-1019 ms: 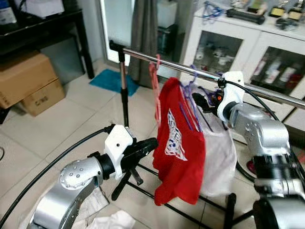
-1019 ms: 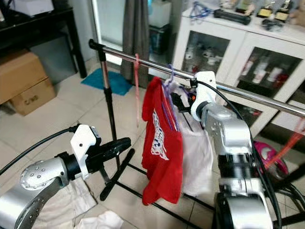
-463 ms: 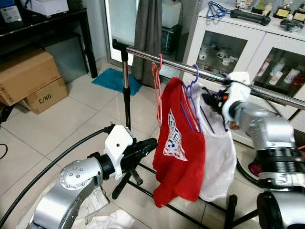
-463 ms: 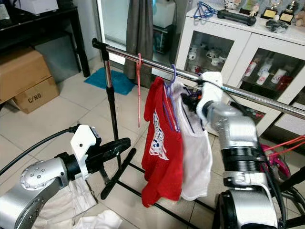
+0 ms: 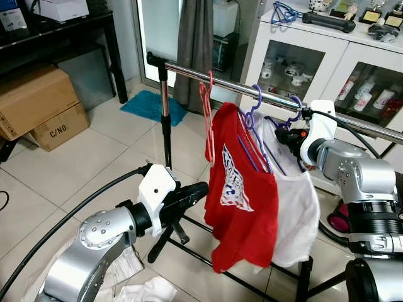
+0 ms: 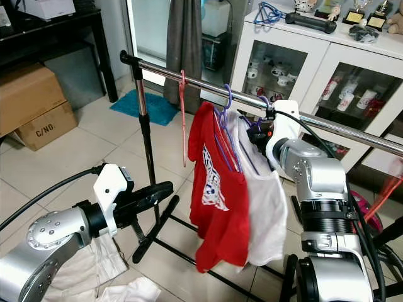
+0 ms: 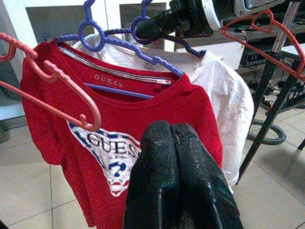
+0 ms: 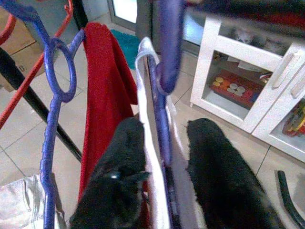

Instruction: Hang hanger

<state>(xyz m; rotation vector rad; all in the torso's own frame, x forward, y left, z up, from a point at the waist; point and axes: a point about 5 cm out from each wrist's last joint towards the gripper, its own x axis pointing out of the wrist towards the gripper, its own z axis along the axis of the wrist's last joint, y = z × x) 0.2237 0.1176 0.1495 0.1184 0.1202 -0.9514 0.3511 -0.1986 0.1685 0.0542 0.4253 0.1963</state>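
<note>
Now hooked on the rail (image 5: 264, 97), purple hanger (image 5: 291, 121); right gripper (image 5: 284, 134) opened.

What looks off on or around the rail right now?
White cloth lies heaped on the floor under the left gripper, not hung. On the rail, the pink hanger hangs empty beside the red shirt. The white shirt is up, with the right gripper open around its purple hanger.
</note>
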